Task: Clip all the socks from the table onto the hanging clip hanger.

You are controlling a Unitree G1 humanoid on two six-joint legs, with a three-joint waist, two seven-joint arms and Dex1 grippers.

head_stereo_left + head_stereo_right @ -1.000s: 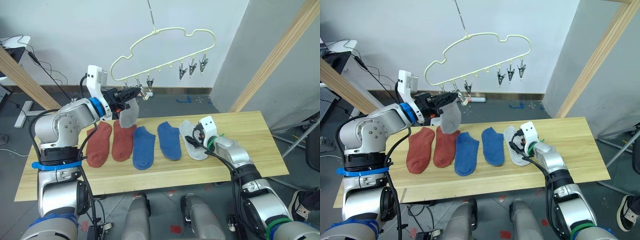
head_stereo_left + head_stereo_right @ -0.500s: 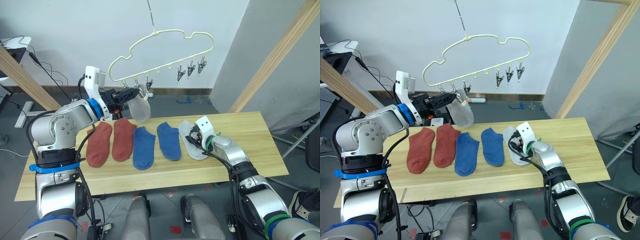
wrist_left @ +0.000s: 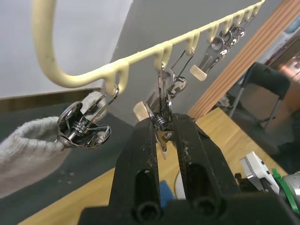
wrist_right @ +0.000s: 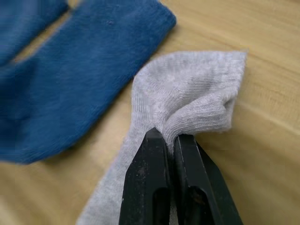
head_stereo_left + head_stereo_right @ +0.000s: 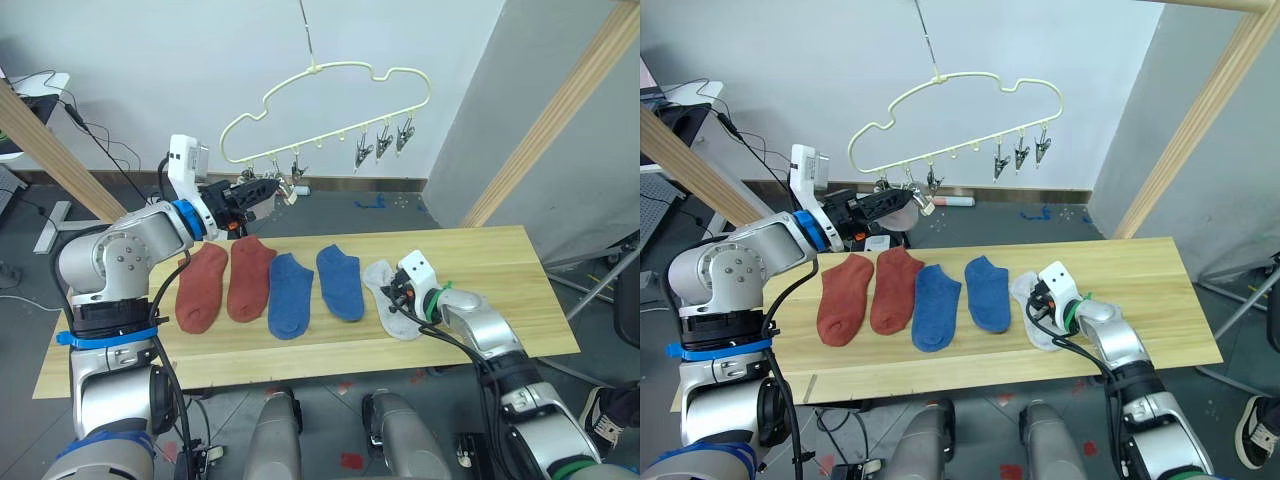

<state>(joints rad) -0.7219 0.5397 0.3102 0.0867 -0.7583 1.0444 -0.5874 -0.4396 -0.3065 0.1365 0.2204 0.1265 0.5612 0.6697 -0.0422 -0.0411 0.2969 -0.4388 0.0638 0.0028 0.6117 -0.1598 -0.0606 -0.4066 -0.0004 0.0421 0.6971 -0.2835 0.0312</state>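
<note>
Socks: you have five on the tabletop (image 5: 300, 350) and one on the clip hanger (image 5: 330, 100). The two rust-red socks (image 5: 225, 283) lie side by side at the robot's left end of the row, the two blue socks (image 5: 315, 288) next to them, all flat and toes toward the robot, so each presents a free cuff edge toward the wall. The grey sock on the tabletop (image 4: 178, 117) sits at the right end of the row, just beside a blue one.

Right gripper (image 4: 169, 136): fingers pressed together on a bunched fold of that grey sock near its cuff. The fabric puckers up between the fingers, which suggests a pinch grip on one edge so the rest can hang free once lifted. The sock looks barely raised, if at all; you cannot tell for sure.

Left gripper (image 3: 161, 129): its fingers are clamped on a metal clip (image 3: 161, 112) at the hanger's left end, likely squeezing it to hold it open, or steadying the free-hanging hanger. The second grey sock (image 3: 33, 150) hangs from the neighbouring clip (image 3: 82, 129), beside the gripper rather than in it.

Three dark clips (image 5: 1020, 155) hang bare at the hanger's right end.

Judgement: one sock of six hung; the right arm's grey sock probably goes next, to the clip the left gripper holds.
</note>
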